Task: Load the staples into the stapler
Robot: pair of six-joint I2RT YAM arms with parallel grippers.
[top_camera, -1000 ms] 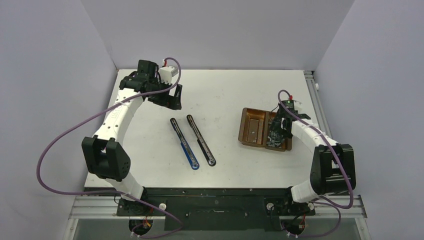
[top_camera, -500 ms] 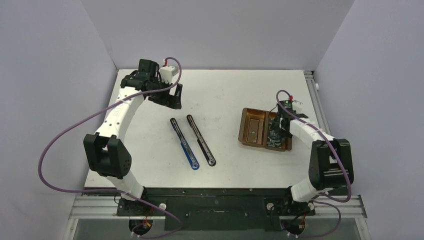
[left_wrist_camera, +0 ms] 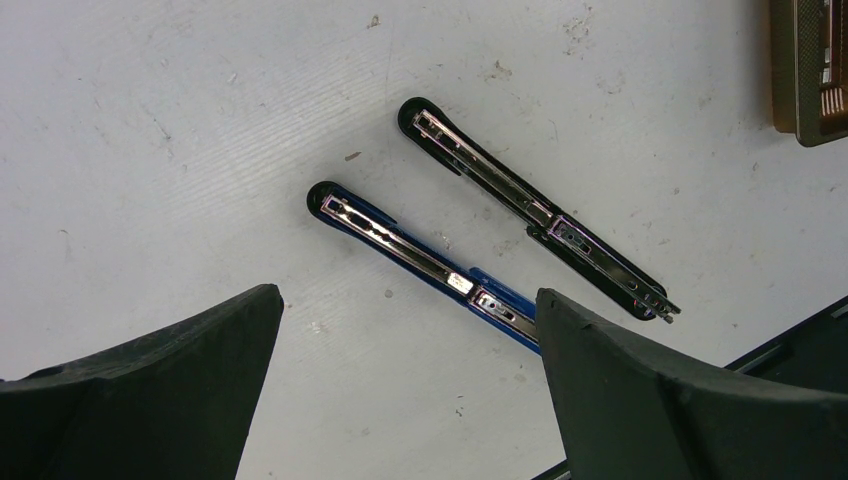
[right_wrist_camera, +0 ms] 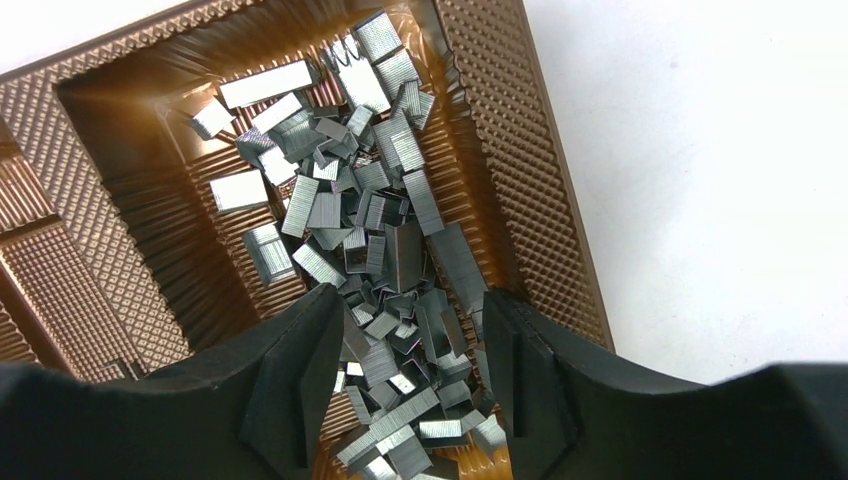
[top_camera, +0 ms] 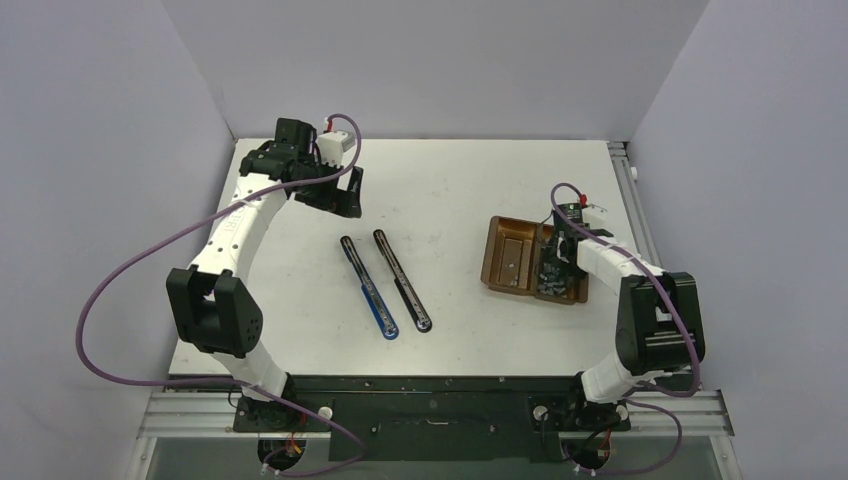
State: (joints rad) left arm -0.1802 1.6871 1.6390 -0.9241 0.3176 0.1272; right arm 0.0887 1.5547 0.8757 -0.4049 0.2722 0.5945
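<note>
Right wrist view: right gripper [right_wrist_camera: 408, 310] low over the staples [right_wrist_camera: 380, 220], jaws half spread.
Tray [right_wrist_camera: 525, 180] wall just beside one finger; left gripper [left_wrist_camera: 405, 300] gapes wide.

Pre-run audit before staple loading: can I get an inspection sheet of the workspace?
Surface: white table, scuffed and speckled.
Job's things: blue stapler and black stapler lie opened flat, side by side; staples heaped in one compartment of the brown tray.
Clutter: nothing seen.
Grippers: left gripper open, empty, clear of both staplers; right gripper jaws apart, tips down in the staple heap.
Cables: purple cable loops along each arm.
Surroundings: plain walls; metal rail at near edge.
</note>
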